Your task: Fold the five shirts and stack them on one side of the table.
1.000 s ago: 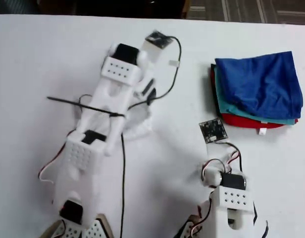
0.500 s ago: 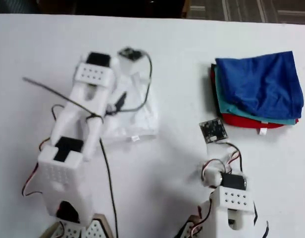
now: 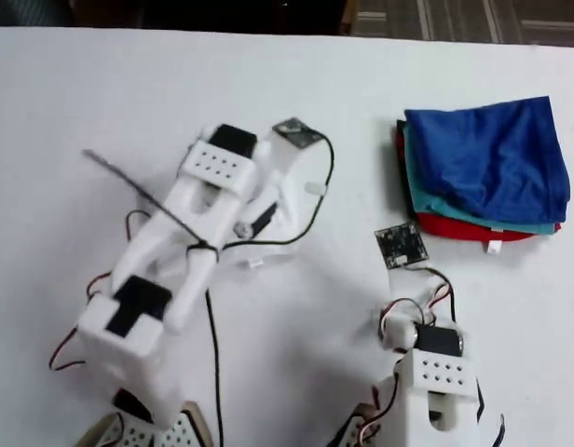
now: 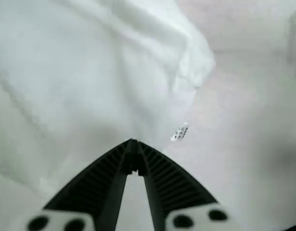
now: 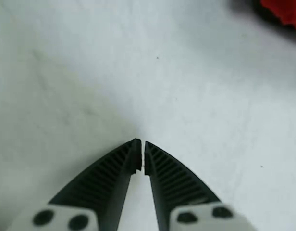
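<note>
A white shirt (image 3: 285, 233) lies crumpled at mid-table, mostly under my left arm (image 3: 175, 251). My left gripper (image 3: 261, 220) rests on it, and the left wrist view shows the jaws (image 4: 134, 147) shut over the white shirt (image 4: 80, 72) near its small tag (image 4: 179, 132). I cannot tell if any cloth is pinched. At the right lies a folded stack with a blue shirt (image 3: 487, 154) on top, then teal (image 3: 427, 200) and red (image 3: 464, 228) below. My right gripper (image 5: 142, 147) is shut over bare table, near a red shirt corner (image 5: 285, 9).
The right arm (image 3: 436, 368) sits drawn back at the front edge, below the stack. Black cables loop from the left arm over the shirt. The table's far edge (image 3: 175, 30) borders a dark floor.
The left arm swung left off the white shirt half a second ago, then came back right over it. The shirt now lies more hidden under the arm. The right arm and stack stayed still.
</note>
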